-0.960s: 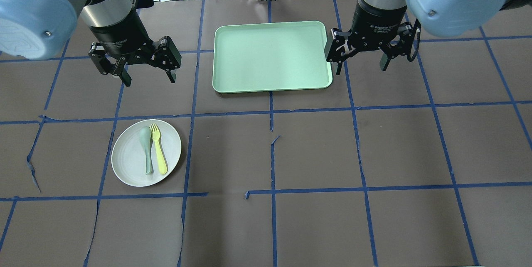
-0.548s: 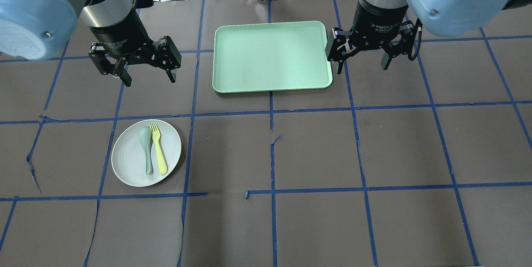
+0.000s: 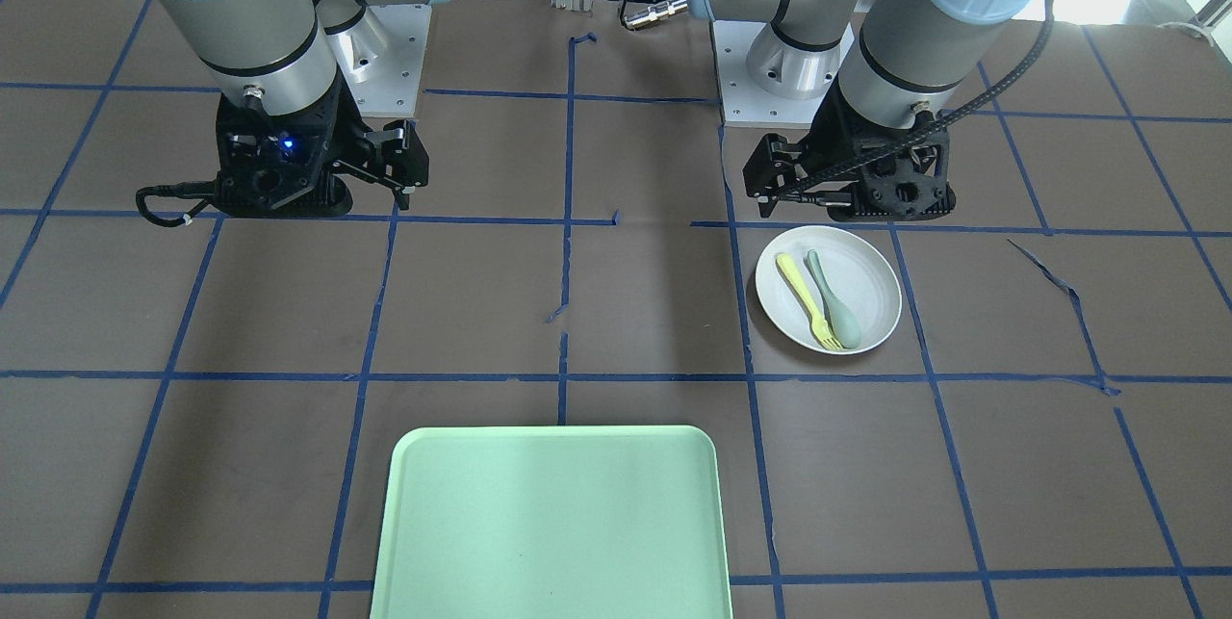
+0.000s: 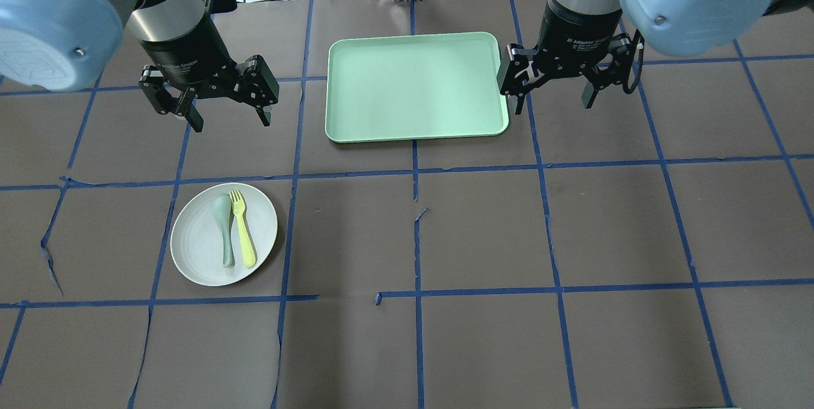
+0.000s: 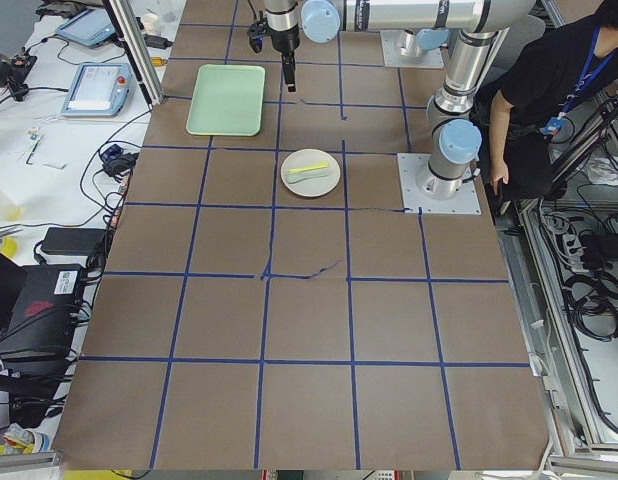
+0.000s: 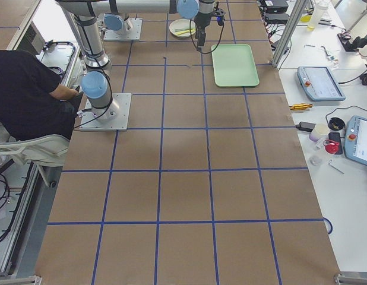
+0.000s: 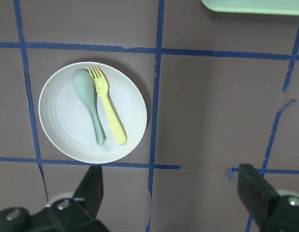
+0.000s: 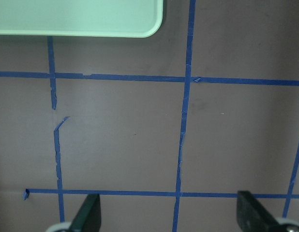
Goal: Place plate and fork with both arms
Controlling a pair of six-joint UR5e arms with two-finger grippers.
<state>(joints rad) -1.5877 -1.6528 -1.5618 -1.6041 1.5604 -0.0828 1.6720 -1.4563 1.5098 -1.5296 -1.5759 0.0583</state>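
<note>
At lower left of the overhead view, the plate (image 4: 191, 247) sits flat on the table, well apart from the tray (image 4: 413, 84) at upper centre. On it lie the fork (image 4: 242, 229) and a spoon (image 4: 223, 224) side by side, the fork on the right. They are so close that I cannot tell whether they touch. The fork's long axis runs nearly up and down the frame, tines toward the top, its handle end leaning slightly right near the plate's lower rim. It looks light, stiff and smooth, so it is likely to slide. A pinch across the handle's middle seems best, though the spoon crowds one side. The plate seems rigid and light, and its raised rim offers a hold at the bare left edge. The left gripper (image 4: 230, 121) hangs above the table at upper left, jaws wide, holding nothing. The right gripper (image 4: 553, 105) hangs just right of the tray, also spread wide and empty.
</note>
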